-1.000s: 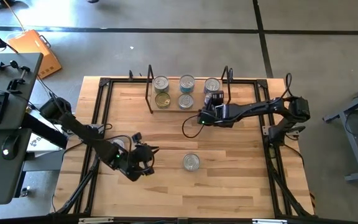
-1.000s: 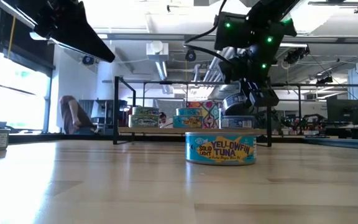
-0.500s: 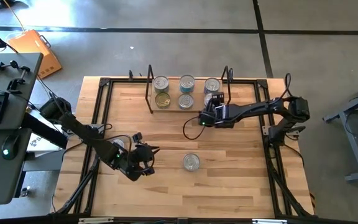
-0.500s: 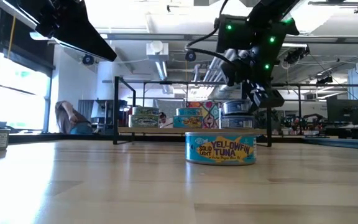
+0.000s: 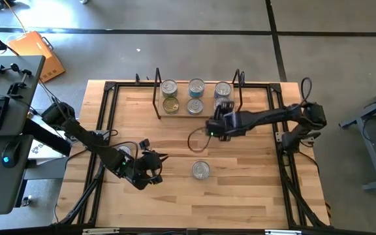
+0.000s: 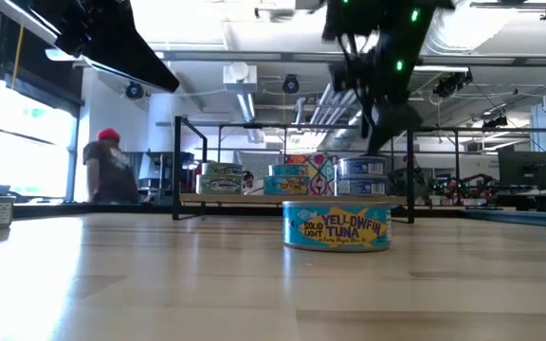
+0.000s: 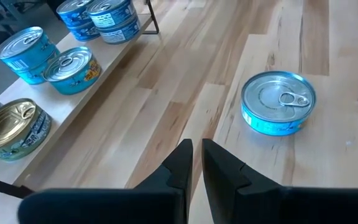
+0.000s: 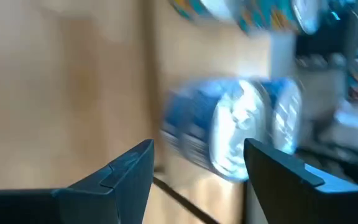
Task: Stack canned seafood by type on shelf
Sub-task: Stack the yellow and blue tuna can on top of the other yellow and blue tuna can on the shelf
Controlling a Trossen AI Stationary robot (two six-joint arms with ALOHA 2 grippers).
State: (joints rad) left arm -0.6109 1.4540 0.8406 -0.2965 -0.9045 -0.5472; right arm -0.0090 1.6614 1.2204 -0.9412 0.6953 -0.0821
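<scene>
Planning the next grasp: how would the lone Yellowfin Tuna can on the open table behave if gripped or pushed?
The tuna can is short and wide and sits flat on the table, so it would probably slide, not tip or roll. Its metal wall should stay stiff under the fingers, though the smooth label may be slippery. It looks sealed, pull tab flat, so likely heavy for its size.

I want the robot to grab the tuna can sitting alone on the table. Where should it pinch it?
Pinch the tuna can across its round side wall, coming straight down from above. It stands upright and alone on the table, lid up, so both sides are free.
</scene>
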